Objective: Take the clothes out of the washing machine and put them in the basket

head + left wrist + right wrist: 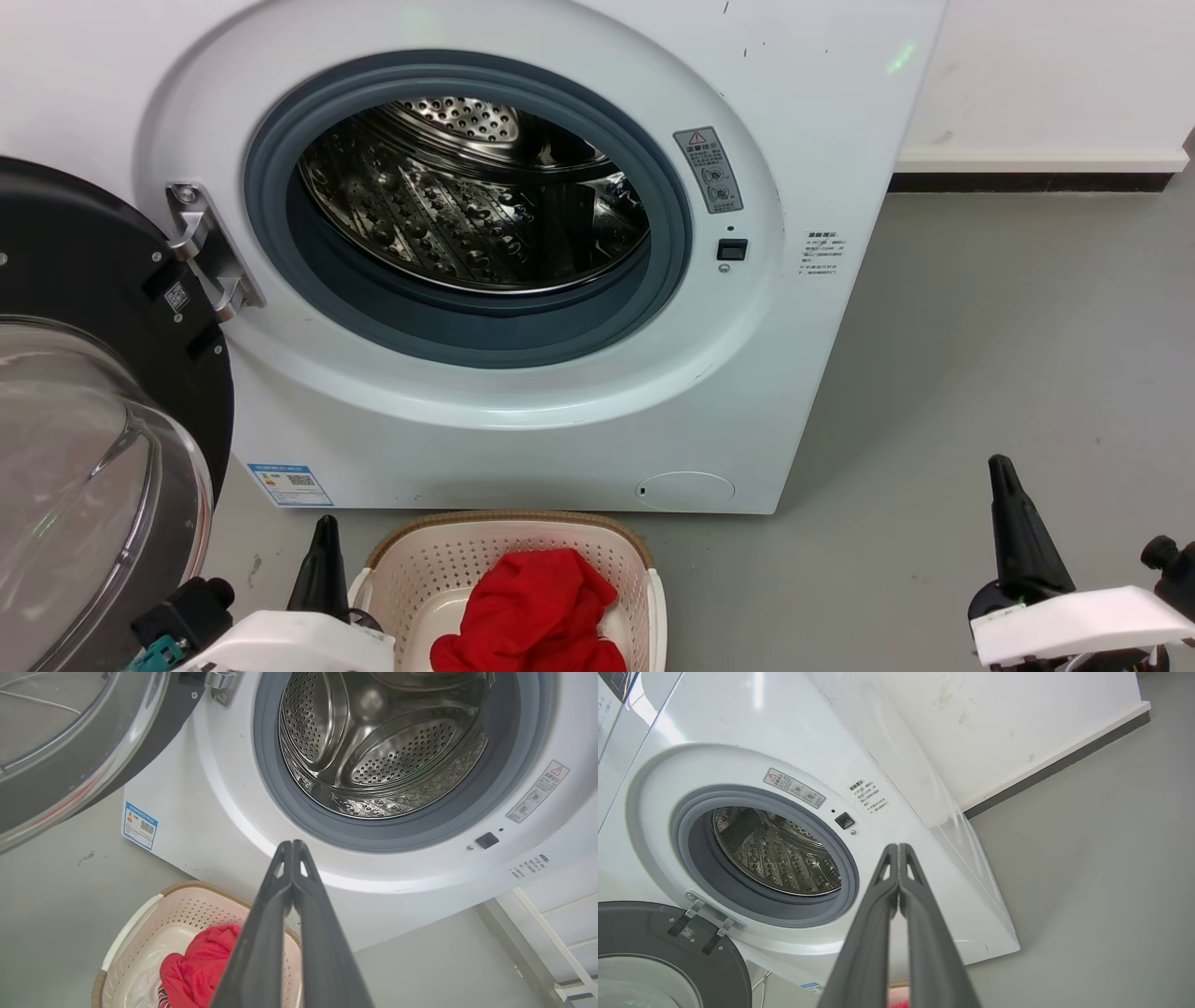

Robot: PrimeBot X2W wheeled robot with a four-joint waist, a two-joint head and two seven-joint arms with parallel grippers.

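Beside the swung-open door [103,392], the left pincer [292,845] sits clenched and empty. Red clothes [537,611] lie in the basket [425,560] below the washing machine [523,411], whose drum [476,191] looks bare; the right pincer [899,847], clenched too, holds nothing, so unloading seems finished.

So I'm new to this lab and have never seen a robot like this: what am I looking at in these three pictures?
A two-armed robot is unloading laundry. The head view looks down at a white front-loading washing machine, its glass door swung open and the steel drum showing no clothes. On the grey floor before it stands a cream basket holding a red garment. The dark pointed tongs are the left gripper and right gripper. The other two pictures come from cameras on each wrist, looking along those fingers; both grippers are shut and hold nothing.
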